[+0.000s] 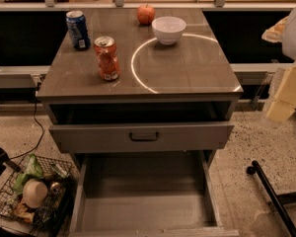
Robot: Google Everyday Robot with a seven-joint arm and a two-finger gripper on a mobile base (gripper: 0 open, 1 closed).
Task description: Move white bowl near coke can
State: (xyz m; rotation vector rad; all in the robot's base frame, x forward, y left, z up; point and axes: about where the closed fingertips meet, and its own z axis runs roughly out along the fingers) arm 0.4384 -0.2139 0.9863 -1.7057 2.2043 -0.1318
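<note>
Standing on speckled floor: grey cabinet, both drawers pulled out. Wire basket of clutter at floor left. On top: blue can back left; coke can upright nearer front, white markings unreadable; apple at back; bowl just right of apple, well apart from coke can. Gripper hangs beyond the right edge; it's open and empty.

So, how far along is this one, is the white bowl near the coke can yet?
Done: nothing yet; the white bowl sits at the back of the cabinet top by the apple, apart from the coke can at front left. In hand: nothing; the gripper is off at the right edge, clear of the bowl. Left: reach the bowl, grasp it, set it beside the can.
</note>
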